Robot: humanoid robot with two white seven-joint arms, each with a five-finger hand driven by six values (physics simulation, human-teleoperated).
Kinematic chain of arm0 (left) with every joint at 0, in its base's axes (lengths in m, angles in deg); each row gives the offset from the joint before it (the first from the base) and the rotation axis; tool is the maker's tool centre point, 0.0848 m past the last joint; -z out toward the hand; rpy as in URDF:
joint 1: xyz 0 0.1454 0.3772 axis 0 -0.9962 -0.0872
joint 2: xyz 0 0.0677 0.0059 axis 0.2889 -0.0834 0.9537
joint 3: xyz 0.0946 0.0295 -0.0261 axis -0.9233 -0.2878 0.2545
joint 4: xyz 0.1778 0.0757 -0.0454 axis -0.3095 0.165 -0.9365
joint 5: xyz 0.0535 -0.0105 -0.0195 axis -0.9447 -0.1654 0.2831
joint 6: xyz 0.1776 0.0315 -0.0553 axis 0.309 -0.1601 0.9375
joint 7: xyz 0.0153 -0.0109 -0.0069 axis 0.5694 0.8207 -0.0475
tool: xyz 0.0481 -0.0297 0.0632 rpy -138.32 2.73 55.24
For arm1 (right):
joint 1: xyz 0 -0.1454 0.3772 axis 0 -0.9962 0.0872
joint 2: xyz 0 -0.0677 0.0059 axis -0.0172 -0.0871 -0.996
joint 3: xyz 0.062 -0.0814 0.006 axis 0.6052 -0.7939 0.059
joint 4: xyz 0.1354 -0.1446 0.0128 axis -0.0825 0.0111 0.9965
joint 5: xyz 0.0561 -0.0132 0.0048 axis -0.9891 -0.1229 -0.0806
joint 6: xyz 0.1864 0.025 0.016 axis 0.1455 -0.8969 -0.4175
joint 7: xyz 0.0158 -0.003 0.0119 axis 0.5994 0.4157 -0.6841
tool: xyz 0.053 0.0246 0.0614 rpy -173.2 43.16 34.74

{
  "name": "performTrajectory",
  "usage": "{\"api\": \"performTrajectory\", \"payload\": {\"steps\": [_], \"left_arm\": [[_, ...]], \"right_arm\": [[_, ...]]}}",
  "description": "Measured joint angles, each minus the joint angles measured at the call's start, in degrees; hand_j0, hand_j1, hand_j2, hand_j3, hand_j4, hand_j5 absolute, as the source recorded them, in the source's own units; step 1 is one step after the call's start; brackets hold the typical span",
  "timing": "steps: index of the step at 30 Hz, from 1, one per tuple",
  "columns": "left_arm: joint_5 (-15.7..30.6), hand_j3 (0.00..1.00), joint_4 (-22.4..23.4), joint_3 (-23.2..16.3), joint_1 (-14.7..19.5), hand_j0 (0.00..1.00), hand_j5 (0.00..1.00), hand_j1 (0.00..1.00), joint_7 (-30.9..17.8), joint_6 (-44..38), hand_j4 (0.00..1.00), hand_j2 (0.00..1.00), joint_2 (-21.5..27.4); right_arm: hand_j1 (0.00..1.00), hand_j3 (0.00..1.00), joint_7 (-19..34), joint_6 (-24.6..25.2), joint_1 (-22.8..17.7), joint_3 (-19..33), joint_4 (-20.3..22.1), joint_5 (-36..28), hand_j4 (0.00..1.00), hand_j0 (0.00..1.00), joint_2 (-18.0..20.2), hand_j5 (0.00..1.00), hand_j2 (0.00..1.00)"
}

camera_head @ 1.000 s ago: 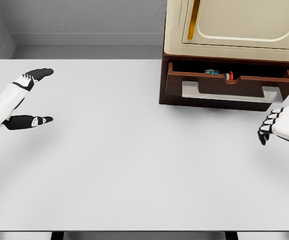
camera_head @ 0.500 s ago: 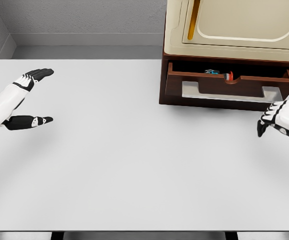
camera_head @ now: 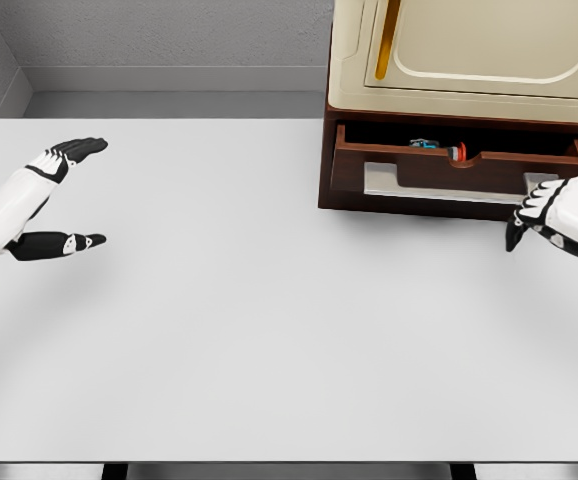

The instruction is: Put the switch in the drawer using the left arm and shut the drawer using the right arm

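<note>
Tabletop [camera_head: 269, 330]: drawer [camera_head: 449, 170] beside right hand [camera_head: 544, 215].

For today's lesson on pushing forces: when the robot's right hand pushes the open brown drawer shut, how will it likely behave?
The drawer looks like rigid wood, so it should probably slide straight back rather than flex. The cabinet above it looks bulky, so it likely stays put. The right hand is near the drawer's right end, so an off-centre push might skew it slightly. The switch inside may shift.

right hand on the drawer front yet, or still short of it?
Cannot tell. In the head view the right hand overlaps the right end of the drawer front, fingers curled, but that top-down angle shows neither contact nor a gap.
</note>
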Motion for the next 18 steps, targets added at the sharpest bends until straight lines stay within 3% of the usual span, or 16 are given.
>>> {"api": "performTrajectory", "payload": {"steps": [14,18], "left_arm": [[0.0,1.0,0.0,0.0,0.0,1.0,1.0,1.0,0.0,0.0,1.0,1.0,0.0],[0.0,1.0,0.0,0.0,0.0,1.0,1.0,1.0,0.0,0.0,1.0,1.0,0.0]], "right_arm": [[0.28,0.28,0.5,0.0,0.1,-0.3,-0.4,4.3,0.28,0.28,-4.4,0.28,0.28],[0.28,0.28,0.5,0.0,1.8,-0.5,-0.6,4.4,0.28,0.28,-5.4,0.28,0.28]]}}
